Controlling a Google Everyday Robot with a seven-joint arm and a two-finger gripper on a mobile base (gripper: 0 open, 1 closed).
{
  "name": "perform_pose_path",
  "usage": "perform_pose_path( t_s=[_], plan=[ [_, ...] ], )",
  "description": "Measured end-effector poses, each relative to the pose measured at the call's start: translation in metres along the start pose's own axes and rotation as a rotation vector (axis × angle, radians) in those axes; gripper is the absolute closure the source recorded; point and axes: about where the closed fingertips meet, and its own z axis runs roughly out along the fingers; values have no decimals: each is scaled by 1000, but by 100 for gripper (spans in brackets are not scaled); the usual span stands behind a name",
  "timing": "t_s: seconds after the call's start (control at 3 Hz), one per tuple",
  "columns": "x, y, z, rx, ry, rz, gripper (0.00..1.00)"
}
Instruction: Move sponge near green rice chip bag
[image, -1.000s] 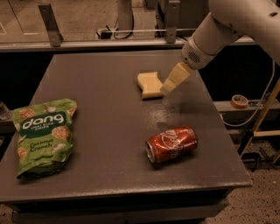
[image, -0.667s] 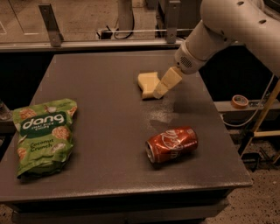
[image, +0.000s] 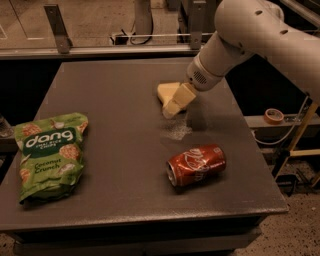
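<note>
Now we see the sponge lying at the far middle of the table, about where it lay a second ago, well apart from the green rice chip bag, which lies flat at the near left edge. What has changed is the gripper: it has swung in from the right and dropped, so its cream tip now covers the sponge's near right corner. We cannot tell how its jaws stand, nor whether they have the foam yet. We judge this to be the reach just closing into a grasp; the carry across to the bag has not begun, and that leftward path looks free.

A red soda can lies on its side nearer to us, right of centre, clear of that route. The dark grey table shows a pale scuff between sponge and can. Beyond it run a rail and cables, and a roll of tape sits on a ledge to the right.
</note>
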Motion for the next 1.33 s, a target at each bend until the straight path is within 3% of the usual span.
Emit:
perform_pose_path(
  t_s=[0.33,1.0,1.33],
  plan=[
    [-8,3,7,-6,-4,-20,21],
    [-14,10,19,-25,-22,-39,67],
    [-17,12,8,-22,-67,-52,91]
  ],
)
